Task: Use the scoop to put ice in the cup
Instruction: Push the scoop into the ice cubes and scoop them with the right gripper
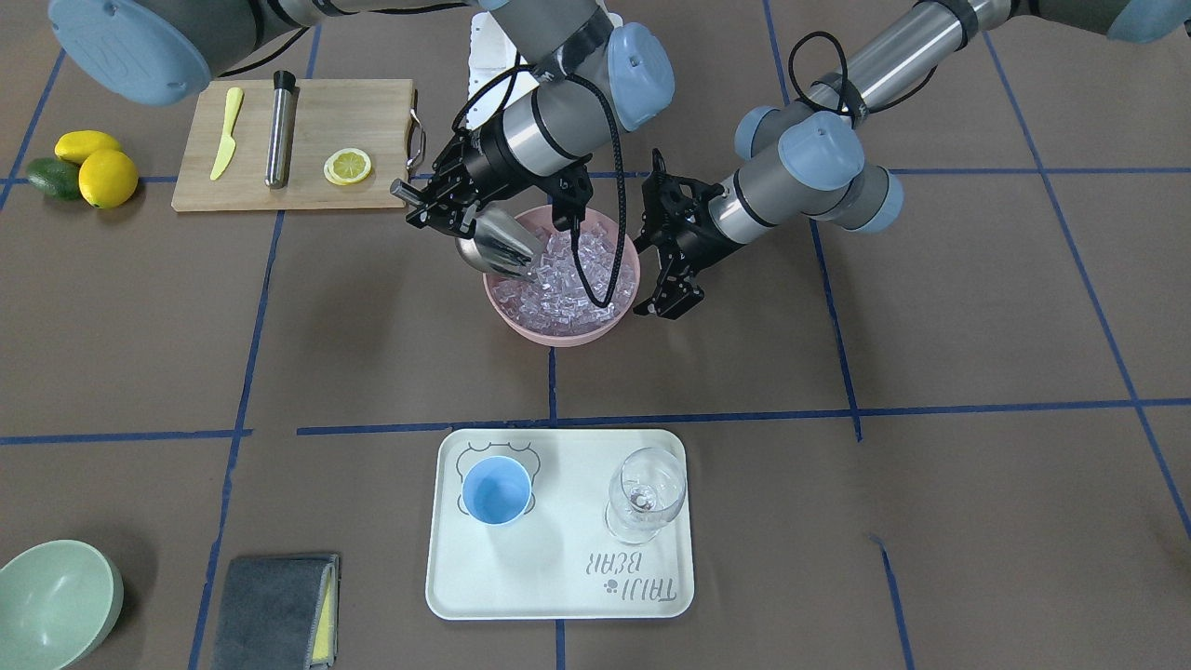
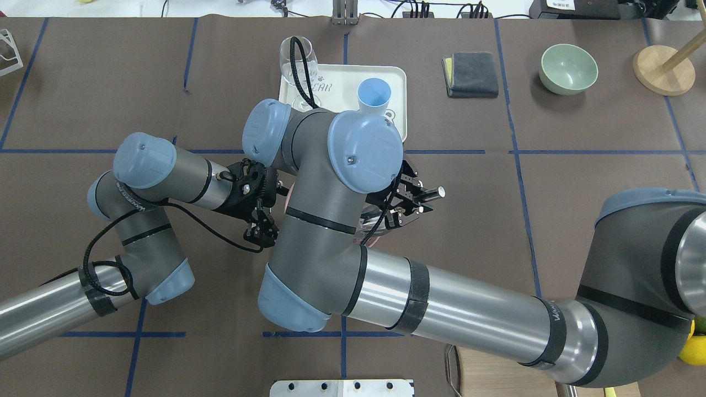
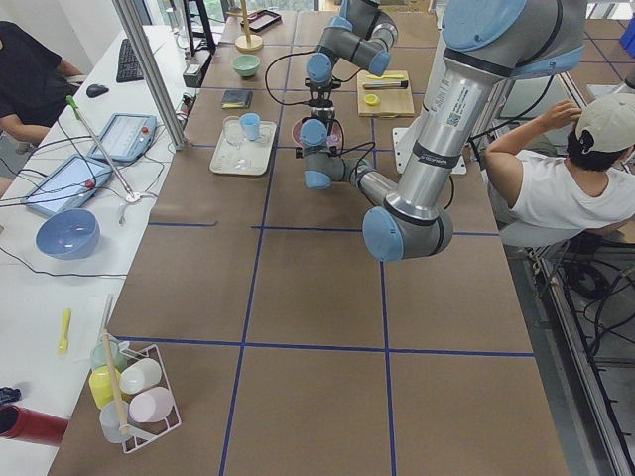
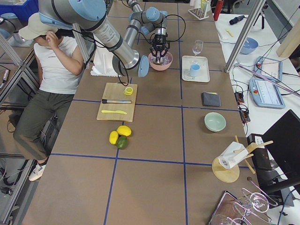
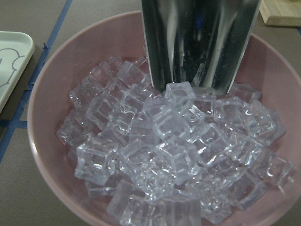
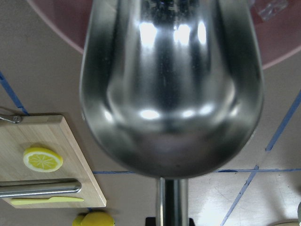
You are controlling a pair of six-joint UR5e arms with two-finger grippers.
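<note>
My right gripper (image 1: 435, 200) is shut on the rod handle of the silver scoop (image 1: 498, 244). The scoop tilts down with its mouth at the pile of ice (image 1: 572, 270) in a pink bowl (image 1: 558, 337). In the left wrist view the scoop (image 5: 200, 42) touches the top cubes of the ice (image 5: 169, 150). The scoop fills the right wrist view (image 6: 171, 89). My left gripper (image 1: 672, 300) is open right beside the bowl's rim. I cannot tell whether it touches the rim. The light-blue cup (image 1: 497, 490) stands empty on a white tray (image 1: 558, 577).
A clear wine glass (image 1: 645, 493) stands on the tray beside the cup. A wooden cutting board (image 1: 372, 112) holds a steel cylinder (image 1: 279, 130), a yellow knife (image 1: 226, 133) and a lemon slice (image 1: 347, 167). Lemons (image 1: 104, 177), a green bowl (image 1: 51, 600) and a grey cloth (image 1: 274, 609) lie around.
</note>
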